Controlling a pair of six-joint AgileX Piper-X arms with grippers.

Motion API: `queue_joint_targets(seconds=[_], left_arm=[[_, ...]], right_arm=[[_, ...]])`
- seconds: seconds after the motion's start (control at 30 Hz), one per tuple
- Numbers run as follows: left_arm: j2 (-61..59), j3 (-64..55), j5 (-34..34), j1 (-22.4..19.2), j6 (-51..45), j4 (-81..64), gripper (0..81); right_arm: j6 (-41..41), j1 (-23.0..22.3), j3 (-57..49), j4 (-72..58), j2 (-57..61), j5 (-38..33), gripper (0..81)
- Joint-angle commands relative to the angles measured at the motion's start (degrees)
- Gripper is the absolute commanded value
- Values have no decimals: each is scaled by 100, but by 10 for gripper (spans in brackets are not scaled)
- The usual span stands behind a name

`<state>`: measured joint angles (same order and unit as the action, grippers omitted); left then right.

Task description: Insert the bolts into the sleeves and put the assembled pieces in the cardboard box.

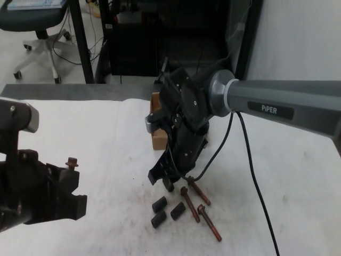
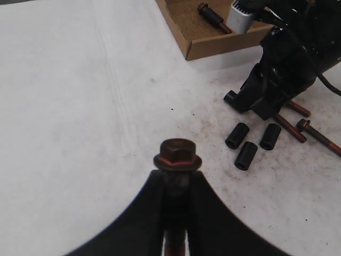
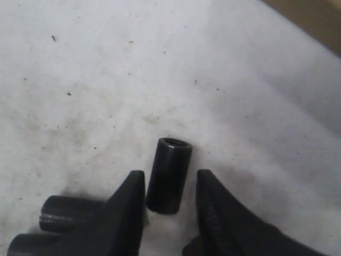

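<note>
Now my right end effector (image 3: 170, 180), fingers apart, straddles one black sleeve (image 3: 170, 160) on the worktop (image 3: 106, 80). My left end effector (image 2: 176, 178) is clamped on a bolt (image 2: 177, 156). I should close squarely mid-sleeve, keeping it level. The cardboard box (image 1: 158, 140) sits at twelve o'clock.

Rear overview, close wrist-cams; shared sleeves (image 1: 177, 210)

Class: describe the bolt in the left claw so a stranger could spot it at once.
On the white cloth-covered bench, find the left claw, away from the cardboard box. The bolt is clamped between its fingers, hex head sticking out. The other bolts lie flat on the bench or in the box.
</note>
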<state>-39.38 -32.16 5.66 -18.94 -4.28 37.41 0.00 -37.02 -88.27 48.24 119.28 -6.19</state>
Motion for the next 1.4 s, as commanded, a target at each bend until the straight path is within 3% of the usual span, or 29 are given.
queue_joint_targets(seconds=[0.0, 0.37, 0.47, 0.53, 0.83, 1.0, 1.13, 1.37], left_arm=[[45, -2, 6, 17, 42, -86, 3], [45, -2, -92, 17, 131, -86, 3], [45, -2, -92, 17, 131, -125, 3], [45, -2, -92, 17, 131, -127, 3], [45, -2, -8, 17, 112, -699, 3], [93, -2, 1016, 17, -367, -2173, 3], [-42, -2, 2256, 17, -999, -4085, 3], [-1008, -2, 3749, 17, -2777, -7269, 3]], right_arm=[[-158, -12, -67, -41, 43, 26, 311], [-173, -12, -67, -159, 145, 26, 299], [-173, -12, -67, -259, 145, 26, 179], [-173, -12, -67, -298, 145, 26, 3], [-150, 21, -135, 10, -483, -11, 8], [42, 211, -135, 42, -1614, -950, 8], [42, 498, -8, 62, -2507, -1640, 8], [42, 852, 1548, -854, -4202, -3627, 8]])
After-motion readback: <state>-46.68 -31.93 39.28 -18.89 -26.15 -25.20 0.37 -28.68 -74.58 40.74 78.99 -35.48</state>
